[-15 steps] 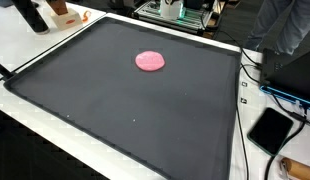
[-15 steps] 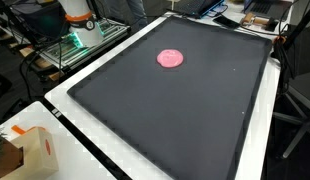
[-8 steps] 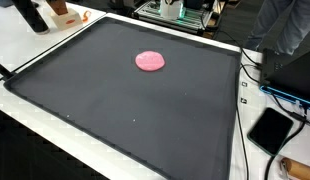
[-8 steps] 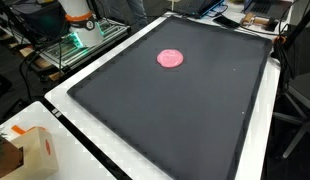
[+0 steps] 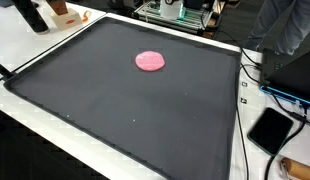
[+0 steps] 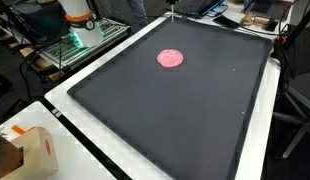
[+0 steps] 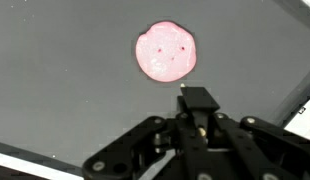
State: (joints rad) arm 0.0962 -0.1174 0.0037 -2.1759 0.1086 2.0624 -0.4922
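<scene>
I see the pink disc point(image 5: 150, 61) lying flat on the black mat point(image 5: 125, 115) that covers most of the desk point(image 5: 25, 45). In both exterior views it sits alone near the middle of the mat, about midway between the two long edges and well away from every corner point(image 6: 171, 58). In the wrist view the disc point(image 7: 167, 52) has a few tiny dots on top.

The gripper point(image 7: 200, 97) hangs high above the mat, well away from the disc and not touching it. To me it looks clenched, with the tips pressed together and a thin stick between them. I cannot make it out for sure in the exterior views.

Here is what worries me. The disc looks very thin and flat. If I came down with the gripper closed like this, I think I would only poke the disc or push it along the mat. If I went too low, the tips could scrape or bunch up the mat. The disc looks soft, so a hard squeeze might squash it.

A dark phone point(image 5: 270, 128) and some cables point(image 5: 251, 75) lie along one edge of the desk, and a cardboard box point(image 6: 30, 150) stands at a corner. A wide swing could bump them.
</scene>
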